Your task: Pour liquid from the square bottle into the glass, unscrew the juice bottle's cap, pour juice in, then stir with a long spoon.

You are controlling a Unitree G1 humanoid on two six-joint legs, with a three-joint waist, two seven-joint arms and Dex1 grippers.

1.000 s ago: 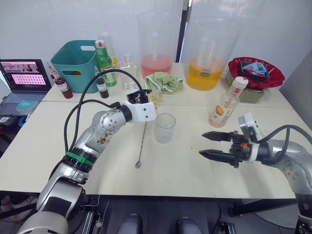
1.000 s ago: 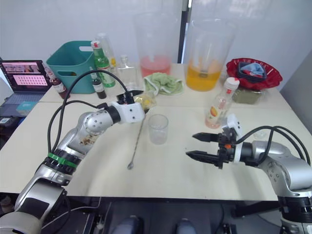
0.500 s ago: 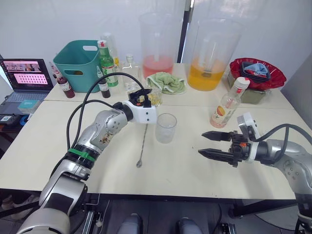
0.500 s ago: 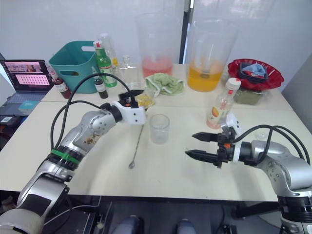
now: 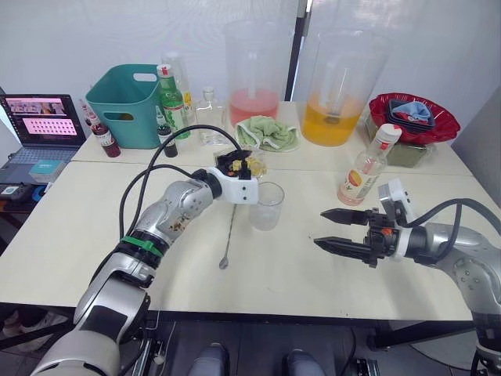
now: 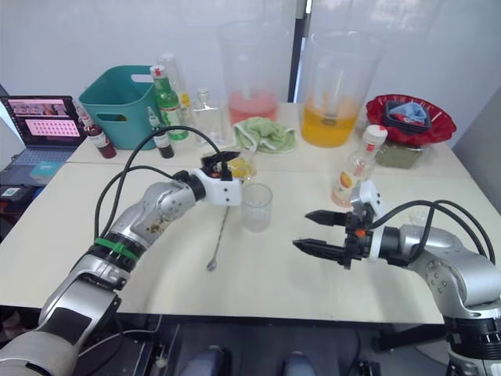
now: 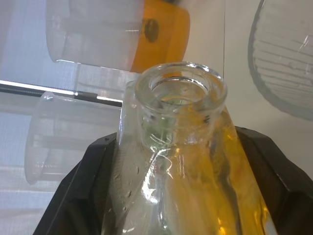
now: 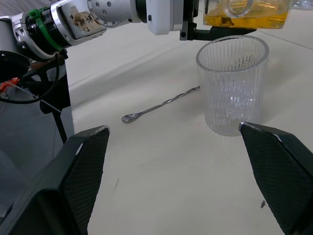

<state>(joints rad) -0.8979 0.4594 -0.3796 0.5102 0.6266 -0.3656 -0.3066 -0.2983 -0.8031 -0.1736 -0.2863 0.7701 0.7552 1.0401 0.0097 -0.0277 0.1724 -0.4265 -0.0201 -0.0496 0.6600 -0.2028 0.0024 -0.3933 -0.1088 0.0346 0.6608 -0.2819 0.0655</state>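
Two arms up over the desk (image 5: 70, 235). Left gripper (image 5: 239, 162) is clamped on the square bottle (image 5: 252, 163), amber liquid inside, no cap on its mouth. I see the bottle held tipped, raised off the desk, its mouth just above and behind the rim of the glass (image 5: 266, 205). From the right wrist view the glass (image 8: 233, 90) looks empty as far as I can tell, and the bottle (image 8: 247, 12) sits right over its rim.

Long spoon (image 5: 228, 235) lies flat on the desk just left of the glass, bowl end toward me.

Right gripper (image 5: 333, 229) hangs low over the desk, right of the glass and apart from it, fingers spread wide, holding nothing.

Juice bottle (image 5: 365, 164) stands upright near the right gripper, behind it, red-and-white cap on.

Back of the desk: green cloth (image 5: 268, 131), pitcher of pink liquid (image 5: 253, 74), pitcher of orange liquid (image 5: 337, 86), teal tub (image 5: 125, 106), red bowl (image 5: 411, 117).
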